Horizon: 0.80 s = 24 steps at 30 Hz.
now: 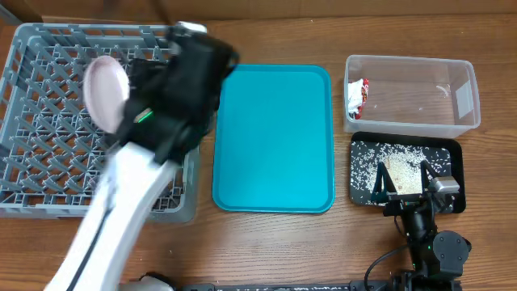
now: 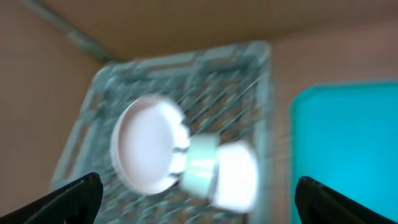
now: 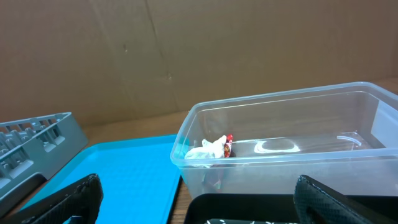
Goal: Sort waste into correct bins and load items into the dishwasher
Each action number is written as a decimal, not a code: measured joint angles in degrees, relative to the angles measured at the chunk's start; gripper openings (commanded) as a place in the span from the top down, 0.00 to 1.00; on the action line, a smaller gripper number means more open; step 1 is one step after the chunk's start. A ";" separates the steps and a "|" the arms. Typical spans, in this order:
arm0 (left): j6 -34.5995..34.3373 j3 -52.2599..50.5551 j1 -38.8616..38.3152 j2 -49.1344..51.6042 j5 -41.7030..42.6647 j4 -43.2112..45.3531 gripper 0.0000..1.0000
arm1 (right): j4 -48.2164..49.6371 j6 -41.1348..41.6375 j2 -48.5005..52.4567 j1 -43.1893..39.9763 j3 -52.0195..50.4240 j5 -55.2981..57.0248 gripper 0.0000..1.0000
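The dishwasher rack (image 1: 48, 121) fills the left of the table, with a white plate (image 1: 107, 90) standing on edge among its pegs. My left gripper (image 1: 198, 65) hovers, motion-blurred, over the rack's right side. In the left wrist view it (image 2: 199, 202) is open and empty above the plate (image 2: 146, 143) and a smaller blurred white dish (image 2: 233, 177). The clear tub (image 1: 412, 93) holds the red-and-white wrapper (image 1: 356, 97). Rice and tan scraps (image 1: 402, 174) lie in the black tray (image 1: 448, 153). My right gripper (image 1: 402, 179) is open and empty over the black tray's near edge, facing the tub (image 3: 286, 137).
A flat teal tray (image 1: 273, 137) lies between the rack and the bins, with nothing on it. A cardboard wall (image 3: 186, 56) stands behind the table. Bare wooden tabletop (image 1: 275, 250) runs along the front.
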 measured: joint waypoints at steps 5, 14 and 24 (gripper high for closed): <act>-1.20 2.34 -2.16 -11.82 10.21 -0.33 0.00 | 0.00 -0.02 0.00 0.00 0.00 -0.02 0.00; -1.70 2.40 -2.99 -18.97 27.85 -5.60 0.00 | 0.00 -0.02 0.00 0.00 0.00 -0.02 0.00; -1.53 -3.21 -2.95 -20.20 25.03 4.85 0.00 | 0.02 0.00 0.00 0.00 0.00 0.00 0.00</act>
